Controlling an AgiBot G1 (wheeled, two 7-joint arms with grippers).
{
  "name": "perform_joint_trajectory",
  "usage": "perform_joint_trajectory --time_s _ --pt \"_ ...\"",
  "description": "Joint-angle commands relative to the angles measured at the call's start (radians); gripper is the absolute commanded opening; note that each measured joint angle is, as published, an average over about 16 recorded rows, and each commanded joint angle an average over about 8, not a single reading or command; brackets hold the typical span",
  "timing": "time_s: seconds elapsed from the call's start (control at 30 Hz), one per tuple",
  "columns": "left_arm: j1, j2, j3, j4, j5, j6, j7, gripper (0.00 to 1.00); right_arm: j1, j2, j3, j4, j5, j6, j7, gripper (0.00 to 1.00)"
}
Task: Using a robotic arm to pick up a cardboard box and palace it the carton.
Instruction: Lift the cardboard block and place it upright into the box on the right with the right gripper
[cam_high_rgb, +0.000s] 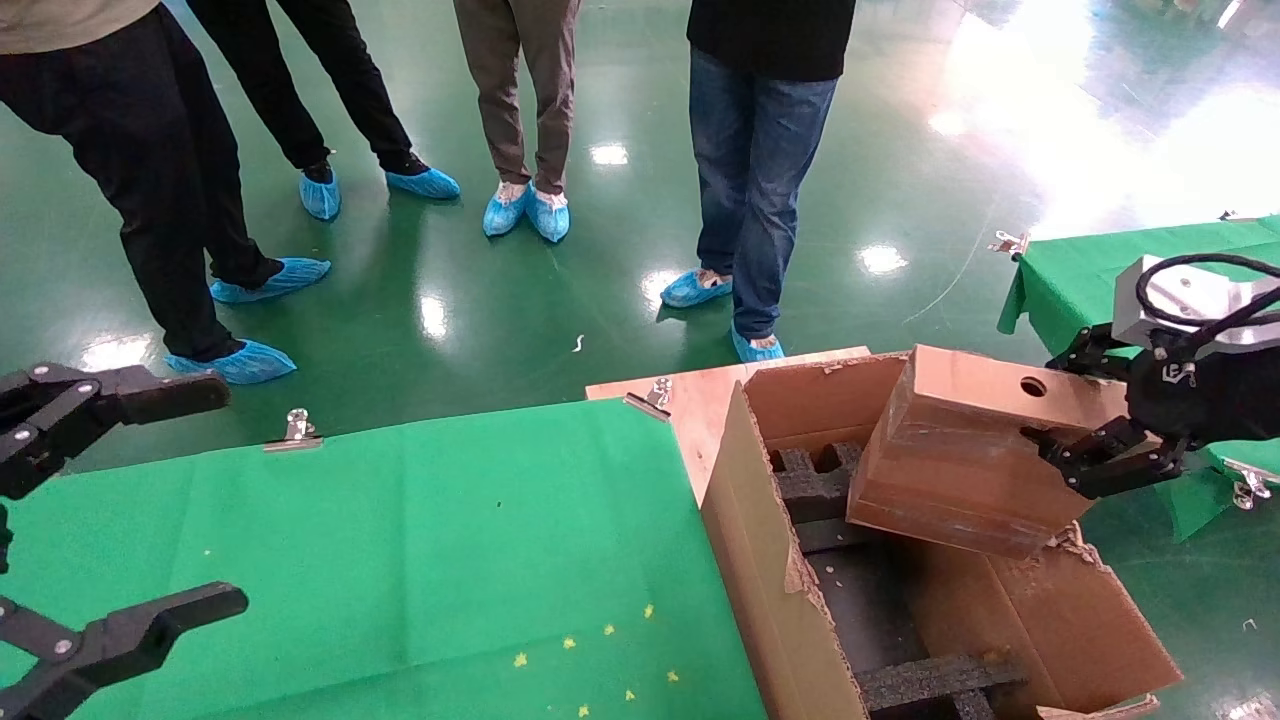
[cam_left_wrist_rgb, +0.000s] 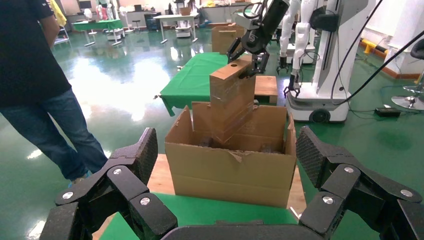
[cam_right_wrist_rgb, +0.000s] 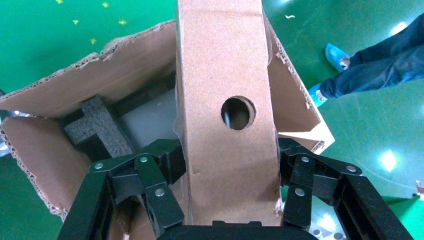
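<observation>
My right gripper (cam_high_rgb: 1062, 398) is shut on the cardboard box (cam_high_rgb: 960, 450), a flat brown box with a round hole in its narrow top side. It holds the box tilted, its lower end down inside the open carton (cam_high_rgb: 770, 560). In the right wrist view the fingers (cam_right_wrist_rgb: 165, 170) clamp both wide faces of the box (cam_right_wrist_rgb: 225, 65) above the carton's black foam inserts (cam_right_wrist_rgb: 97, 127). The left wrist view shows the box (cam_left_wrist_rgb: 231, 102) leaning into the carton (cam_left_wrist_rgb: 230, 167). My left gripper (cam_high_rgb: 150, 500) is open and empty at the near left over the green table.
A green-clothed table (cam_high_rgb: 400, 560) lies left of the carton, with metal clips (cam_high_rgb: 297, 430) at its far edge. Another green table (cam_high_rgb: 1110, 265) stands behind my right arm. Several people (cam_high_rgb: 760, 170) stand on the green floor beyond.
</observation>
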Motion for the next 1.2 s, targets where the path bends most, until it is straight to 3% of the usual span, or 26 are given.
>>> perform_joint_trajectory --time_s 0.03,0.23,0.37,0.5,0.8,1.0,1.2 --pt "0.000 0.000 0.000 0.000 0.000 0.000 0.000 1.00 -0.001 -0.001 0.000 0.000 0.001 0.000 0.000 0.00" --pt "0.000 0.000 0.000 0.000 0.000 0.000 0.000 1.00 -0.013 -0.001 -0.003 0.001 0.005 0.011 0.019 0.00" --pt "0.000 0.000 0.000 0.000 0.000 0.000 0.000 1.00 -0.048 0.014 -0.016 0.029 0.017 0.063 0.100 0.00" --pt "0.000 0.000 0.000 0.000 0.000 0.000 0.000 1.00 -0.103 0.058 -0.039 0.114 0.009 0.167 0.256 0.00" --pt "0.000 0.000 0.000 0.000 0.000 0.000 0.000 1.00 -0.217 0.181 -0.109 0.380 -0.046 0.399 0.704 0.00" --pt "0.000 0.000 0.000 0.000 0.000 0.000 0.000 1.00 -0.264 0.203 -0.148 0.431 -0.096 0.501 0.942 0.00" --pt "0.000 0.000 0.000 0.000 0.000 0.000 0.000 1.00 -0.285 0.194 -0.168 0.438 -0.163 0.553 1.091 0.00"
